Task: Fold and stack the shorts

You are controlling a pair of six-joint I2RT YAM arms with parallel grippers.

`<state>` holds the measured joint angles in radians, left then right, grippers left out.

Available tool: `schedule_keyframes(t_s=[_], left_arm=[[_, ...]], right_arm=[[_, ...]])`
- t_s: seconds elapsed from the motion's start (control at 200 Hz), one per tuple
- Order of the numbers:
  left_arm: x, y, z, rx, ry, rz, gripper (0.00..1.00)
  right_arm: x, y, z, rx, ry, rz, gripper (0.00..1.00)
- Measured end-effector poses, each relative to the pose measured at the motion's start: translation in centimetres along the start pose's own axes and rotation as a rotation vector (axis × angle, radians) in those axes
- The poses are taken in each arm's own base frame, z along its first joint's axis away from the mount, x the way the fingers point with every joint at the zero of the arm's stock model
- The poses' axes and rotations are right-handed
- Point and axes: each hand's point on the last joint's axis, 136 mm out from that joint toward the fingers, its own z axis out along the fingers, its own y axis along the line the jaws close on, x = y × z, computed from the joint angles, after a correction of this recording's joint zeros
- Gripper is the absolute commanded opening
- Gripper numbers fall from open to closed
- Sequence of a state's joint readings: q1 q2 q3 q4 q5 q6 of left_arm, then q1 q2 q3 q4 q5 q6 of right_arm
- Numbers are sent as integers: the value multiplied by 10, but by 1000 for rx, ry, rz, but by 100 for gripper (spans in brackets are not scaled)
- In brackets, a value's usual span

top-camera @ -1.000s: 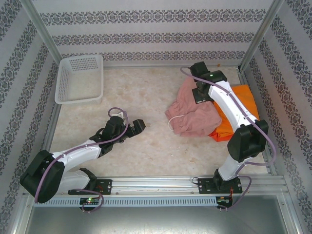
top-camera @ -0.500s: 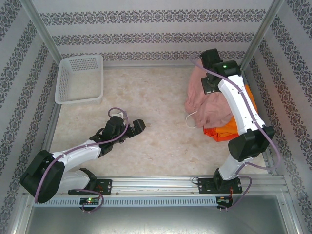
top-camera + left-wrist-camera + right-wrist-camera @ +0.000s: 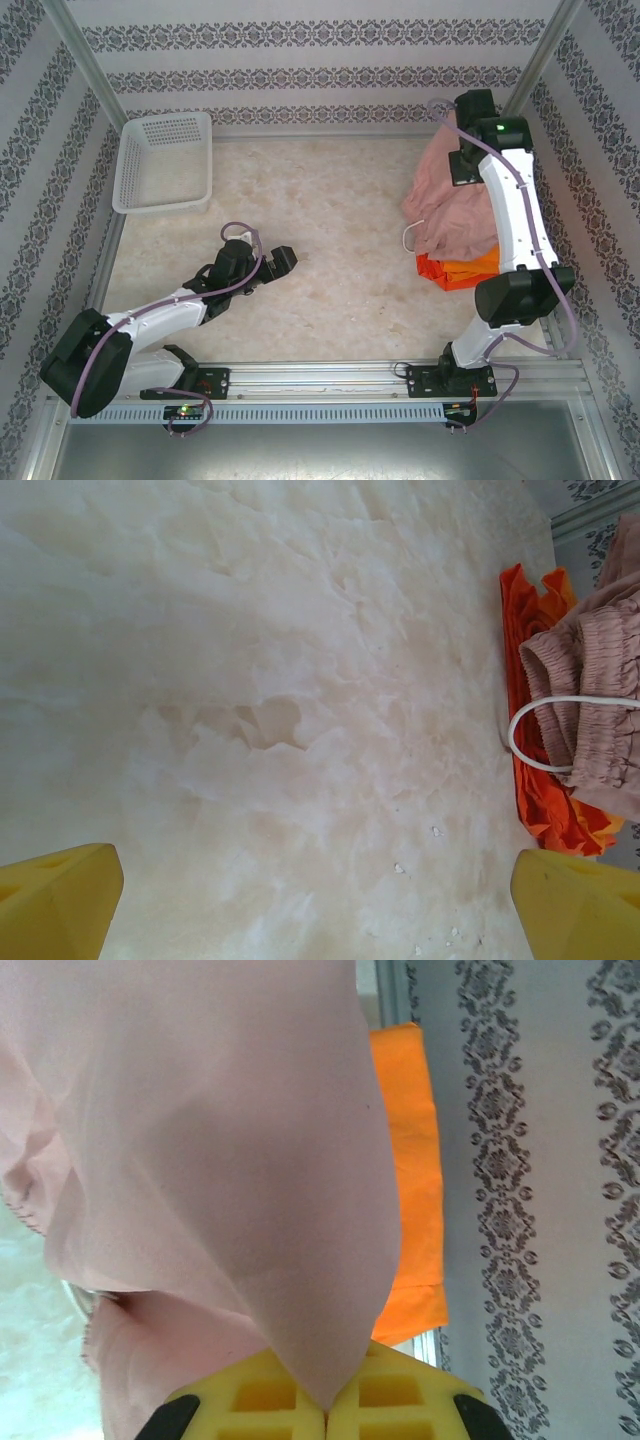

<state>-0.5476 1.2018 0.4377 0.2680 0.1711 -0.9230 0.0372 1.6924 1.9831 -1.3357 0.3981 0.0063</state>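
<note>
1 pair, the pink shorts [image 3: 455,215], hangs pinched in my right gripper [image 3: 325,1415], draped over the orange stack [image 3: 458,271]. My left gripper [image 3: 283,259] is spread wide, well off to the left.

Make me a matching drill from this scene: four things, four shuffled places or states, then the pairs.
1 pink shorts
2 orange shorts
3 white basket
4 left gripper

A far left corner of the table
B fingers wide apart above bare table
C pinched by the right gripper, hanging
D on the table, partly under pink fabric

Pairs: 1-C, 2-D, 3-A, 4-B
</note>
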Motion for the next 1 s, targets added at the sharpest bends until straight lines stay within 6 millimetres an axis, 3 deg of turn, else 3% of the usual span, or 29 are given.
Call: schedule_keyframes(t_s=[0.28, 0.565, 0.614, 0.669, 0.724, 0.754, 0.784, 0.894, 1.004], left_arm=[[-8, 2, -7, -3, -19, -5, 100], [-10, 8, -12, -25, -20, -5, 100], [-11, 9, -13, -28, -21, -2, 100], [-11, 10, -14, -31, -21, -1, 100], [-11, 11, -16, -34, -23, -1, 100], [-11, 12, -16, -35, -23, -1, 100], [-11, 13, -17, -37, -24, -1, 100], [-10, 17, -19, -43, -25, -5, 100], [-7, 21, -20, -47, -23, -5, 100]], right_arm=[[5, -31, 26, 36, 65, 34, 0], [5, -56, 71, 87, 139, 51, 3], [4, -60, 77, 107, 140, 47, 9], [3, -66, 82, 138, 141, 39, 26], [2, -74, 86, 181, 141, 41, 48], [1, -79, 88, 203, 140, 44, 70], [0, -84, 90, 221, 140, 56, 80], [1, -94, 92, 234, 142, 113, 90], [-4, -84, 84, 144, 96, 198, 93]])
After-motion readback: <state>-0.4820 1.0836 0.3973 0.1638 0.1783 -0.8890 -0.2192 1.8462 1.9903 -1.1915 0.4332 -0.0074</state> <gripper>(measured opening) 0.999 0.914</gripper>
